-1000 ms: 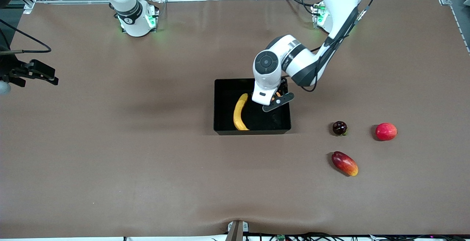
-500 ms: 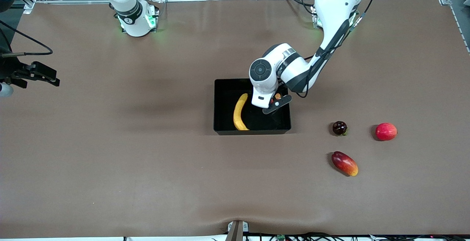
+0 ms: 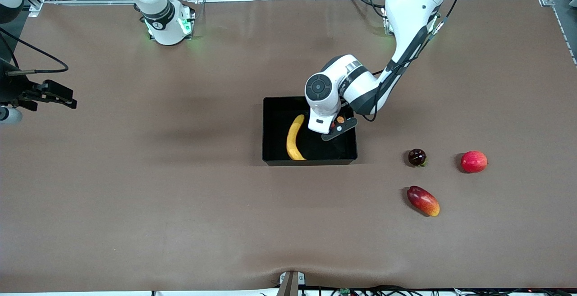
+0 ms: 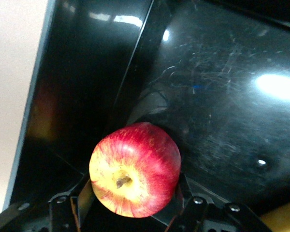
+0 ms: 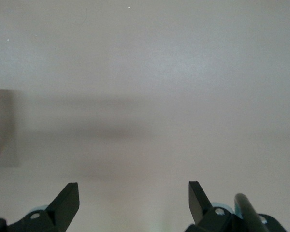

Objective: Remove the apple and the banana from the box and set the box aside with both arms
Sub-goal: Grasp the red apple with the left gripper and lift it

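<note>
Brown tabletop — left tool down in the box, fingers flanking the apple, grip unclear, three o'clock of the banana — right tool waits open, apart

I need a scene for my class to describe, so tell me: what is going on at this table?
The left gripper is down inside the black box, its fingers on either side of the apple, which sits in a corner of the box. The banana lies in the box beside it. The right gripper waits, open, over the right arm's end of the table. A mango and two round fruits lie on the table outside the box.
</note>
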`<state>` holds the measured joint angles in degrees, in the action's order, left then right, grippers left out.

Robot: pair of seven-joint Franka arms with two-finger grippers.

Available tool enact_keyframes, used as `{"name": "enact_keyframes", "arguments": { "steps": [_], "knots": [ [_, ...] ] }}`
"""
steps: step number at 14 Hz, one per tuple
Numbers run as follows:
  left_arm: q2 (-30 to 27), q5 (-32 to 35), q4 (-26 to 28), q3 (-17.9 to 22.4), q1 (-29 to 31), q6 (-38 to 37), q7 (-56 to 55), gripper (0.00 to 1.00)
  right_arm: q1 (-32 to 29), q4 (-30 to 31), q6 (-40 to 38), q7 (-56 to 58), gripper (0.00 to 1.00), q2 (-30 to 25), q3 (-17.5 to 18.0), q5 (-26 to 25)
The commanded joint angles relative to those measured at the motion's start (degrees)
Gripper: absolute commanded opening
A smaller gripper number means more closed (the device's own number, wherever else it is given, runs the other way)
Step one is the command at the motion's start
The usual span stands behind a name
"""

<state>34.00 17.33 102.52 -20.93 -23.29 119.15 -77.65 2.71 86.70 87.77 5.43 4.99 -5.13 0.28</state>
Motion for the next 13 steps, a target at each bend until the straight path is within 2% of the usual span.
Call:
{"name": "enact_keyframes", "arguments": {
  "steps": [1, 4, 7, 13],
  "knots": [
    [-1.92, 1.56, -4.86, -0.07, -0.96, -6.10, -1.19, 0.00, -0.60, -1.01, -0.49, 0.64, 1.00, 0.37, 0.47, 0.95],
    [-3.32, 1.39, -12.23, -0.34, -0.88, -13.65, 0.21, 0.00, -0.60, -1.54, -0.49, 0.64, 1.00, 0.46, 0.73, 0.86],
    [-4.90, 0.69, -18.40, 0.01, 0.44, -20.08, 6.78, 0.00, -0.60, -2.06, -0.49, 0.55, 1.00, 0.37, 0.91, 0.86],
    [-8.07, 0.94, -19.12, 0.10, 11.76, -21.06, 25.33, 0.00, -0.69, -2.15, -0.84, 0.46, 1.00, 0.20, 1.53, 0.77]
  ]
}}
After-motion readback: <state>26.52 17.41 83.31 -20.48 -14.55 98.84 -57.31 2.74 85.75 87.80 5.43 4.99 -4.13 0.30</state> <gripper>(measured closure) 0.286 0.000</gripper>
